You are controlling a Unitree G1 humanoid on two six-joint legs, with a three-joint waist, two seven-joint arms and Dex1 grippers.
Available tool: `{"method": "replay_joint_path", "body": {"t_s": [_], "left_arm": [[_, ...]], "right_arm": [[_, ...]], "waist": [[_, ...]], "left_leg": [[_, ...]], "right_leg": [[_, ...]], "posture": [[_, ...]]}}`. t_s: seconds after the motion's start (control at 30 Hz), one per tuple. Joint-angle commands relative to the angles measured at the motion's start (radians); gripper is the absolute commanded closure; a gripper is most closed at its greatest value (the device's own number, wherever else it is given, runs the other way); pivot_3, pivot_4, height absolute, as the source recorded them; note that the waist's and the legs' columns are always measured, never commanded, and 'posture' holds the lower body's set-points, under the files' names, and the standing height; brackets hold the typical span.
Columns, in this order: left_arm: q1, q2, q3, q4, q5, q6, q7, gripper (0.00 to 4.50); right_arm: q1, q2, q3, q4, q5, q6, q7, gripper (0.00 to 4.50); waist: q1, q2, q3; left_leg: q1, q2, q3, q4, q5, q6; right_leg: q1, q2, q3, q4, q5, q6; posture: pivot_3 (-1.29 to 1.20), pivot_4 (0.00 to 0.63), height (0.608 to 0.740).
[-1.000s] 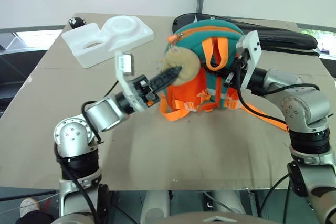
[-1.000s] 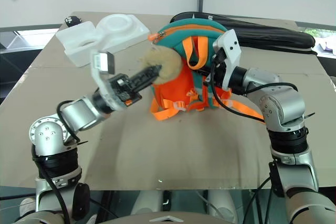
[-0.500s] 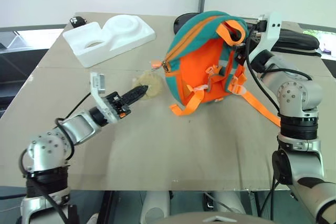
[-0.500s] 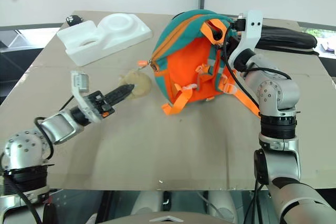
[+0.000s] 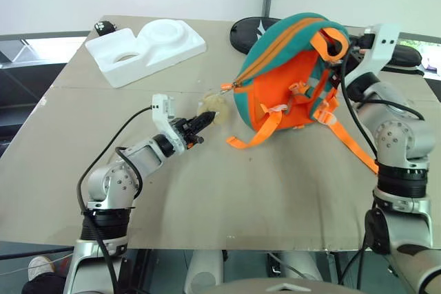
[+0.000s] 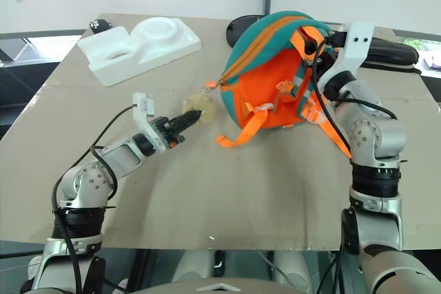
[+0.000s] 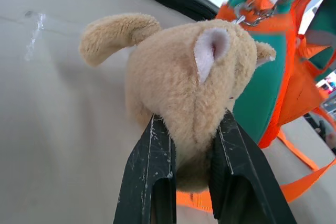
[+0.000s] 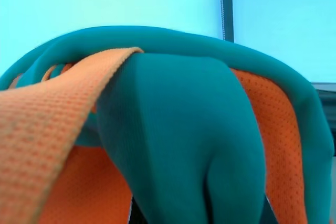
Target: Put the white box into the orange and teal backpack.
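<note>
The left gripper [image 7: 191, 150] has its two black fingers [image 7: 149, 166] pinched on the tan plush toy [image 7: 184, 82], squeezing its muzzle so the head and one pink-lined ear bulge out past the tips. Just beyond the toy, a short metal chain [image 7: 257, 15] links it to the zipper pull of the orange and teal backpack [image 5: 293, 67], so a tug on the plush is a tug on the zipper. Over on the other side, the right gripper [image 6: 318, 45] is up at the bag's top, fingers pinched on the teal fabric beside the orange carry loop [image 5: 329, 40], holding the pack upright off the cardboard-covered table [image 5: 241, 197]. By the look of it, this is the closing step: one hand anchors, the other draws the zipper round. To do it well, the pull should run along the orange zipper line rather than away from the bag, since a sideways yank would only drag the pack over; the right hand needs to keep the teal top taut so the slider travels freely. The soft plush may slip out of the pinch, so a steady, slow draw suits best. The white box cannot be made out anywhere near either set of fingers; well beyond the left fingertips lies a chunky white foam tray [image 5: 146, 47], a different thing.
</note>
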Motion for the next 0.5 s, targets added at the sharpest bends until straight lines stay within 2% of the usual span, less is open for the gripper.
{"method": "replay_joint_path", "body": {"t_s": [0.03, 0.07, 0.1, 0.13, 0.17, 0.2, 0.33, 0.5], "left_arm": [[-0.013, 0.018, 0.033, 0.018, 0.090, -0.088, -0.056, 4.31], [-0.016, 0.022, 0.024, 0.015, 0.111, -0.103, -0.079, 3.81], [-0.010, 0.031, 0.016, 0.000, 0.130, -0.121, -0.111, 3.29], [0.000, 0.033, 0.023, -0.018, 0.126, -0.122, -0.133, 3.02], [0.013, 0.034, 0.038, -0.041, 0.115, -0.121, -0.148, 2.44], [0.031, 0.047, 0.044, -0.064, 0.120, -0.123, -0.167, 1.78], [0.114, 0.107, 0.065, -0.164, 0.128, -0.120, -0.243, 0.16], [0.256, 0.189, 0.132, -0.287, 0.126, -0.122, -0.316, 0.07]], "right_arm": [[0.058, -0.076, 0.001, -0.111, -0.035, -0.046, 0.085, 3.83], [0.087, -0.094, 0.028, -0.138, -0.039, -0.047, 0.123, 3.58], [0.120, -0.117, 0.050, -0.165, -0.044, -0.045, 0.158, 3.09], [0.149, -0.134, 0.057, -0.188, -0.037, -0.040, 0.188, 2.74], [0.191, -0.159, 0.053, -0.222, -0.007, -0.019, 0.228, 2.16], [0.231, -0.188, 0.045, -0.254, 0.021, 0.003, 0.267, 1.51], [0.360, -0.279, -0.030, -0.340, 0.121, 0.077, 0.365, 0.00], [0.546, -0.394, -0.136, -0.405, 0.154, 0.048, 0.500, 0.00]], "waist": [[-0.003, 0.000, 0.000], [-0.004, 0.000, 0.000], [-0.004, 0.000, 0.000], [-0.004, 0.000, 0.000], [-0.005, 0.001, 0.000], [-0.005, 0.001, 0.000], [-0.005, 0.001, 0.000], [-0.004, 0.001, 0.001]], "left_leg": [[0.000, 0.000, 0.000, 0.000, 0.000, 0.000], [0.000, 0.000, 0.000, 0.000, 0.000, 0.000], [0.001, 0.000, 0.000, 0.000, 0.000, 0.000], [0.001, 0.000, 0.000, -0.001, 0.000, 0.000], [0.001, 0.000, 0.000, -0.001, 0.000, 0.000], [0.000, 0.001, 0.000, -0.001, 0.000, 0.000], [0.000, 0.001, 0.001, -0.002, 0.000, 0.000], [0.001, 0.001, 0.001, -0.002, 0.000, 0.000]], "right_leg": [[0.000, 0.000, 0.000, 0.000, 0.000, 0.000], [0.000, 0.000, 0.000, 0.000, 0.000, 0.000], [0.000, 0.000, 0.000, 0.000, 0.000, 0.000], [0.000, 0.001, 0.000, 0.000, 0.000, 0.000], [0.000, 0.001, 0.000, 0.000, 0.000, 0.000], [-0.001, 0.001, 0.001, 0.000, 0.000, 0.000], [-0.001, 0.000, 0.001, -0.001, 0.000, 0.000], [0.000, 0.000, 0.001, -0.001, -0.003, -0.004]], "posture": [[0.00, 0.150, 0.740], [0.00, 0.150, 0.740], [0.00, 0.150, 0.740], [0.00, 0.150, 0.740], [0.00, 0.150, 0.740], [0.00, 0.150, 0.740], [0.00, 0.150, 0.740], [0.00, 0.150, 0.740]]}}
